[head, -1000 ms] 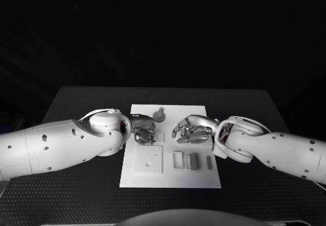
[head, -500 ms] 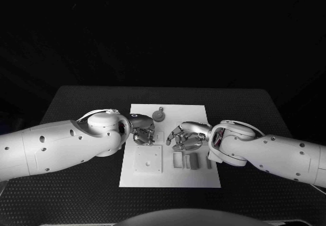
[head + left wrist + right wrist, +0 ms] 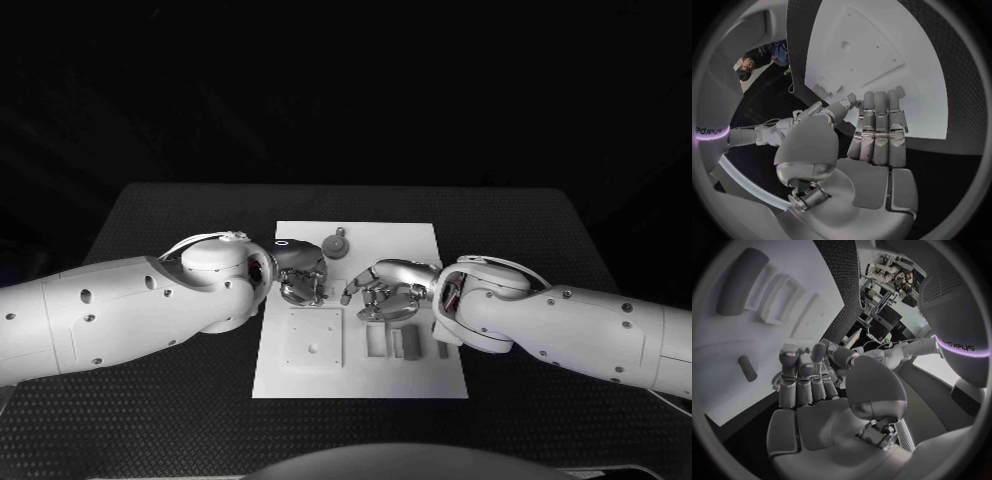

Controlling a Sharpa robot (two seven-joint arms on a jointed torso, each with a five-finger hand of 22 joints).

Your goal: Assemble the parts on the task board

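Moved toward the left hand (image 3: 300, 280) since a second ago: right hand (image 3: 381, 290), now hanging over the middle of the task board (image 3: 404, 240), its fingertips reaching past the upper ends of the upright grey parts (image 3: 408, 343). Left hand kept in place by the board's left margin, beside the round knobbed part (image 3: 338, 244), which lies just beyond its fingers.

In the right wrist view, fingers (image 3: 801, 372) curled toward the thumb and side by side, thumb set apart, nothing between them; a short grey peg (image 3: 747, 368) lies just beside those fingertips on the white board, with recessed slots (image 3: 779, 297) farther out. In the left wrist view, fingers (image 3: 879, 125) likewise curled and together, thumb off to one side, palm bare, tips over the board's edge near the square plate (image 3: 861, 60) with its small holes.

Narrow gap between the two hands above the board. Wide dark table (image 3: 159, 215) beyond the board's far edge and on both sides of it; nearer strip of board, below the square plate and grey parts, bare.
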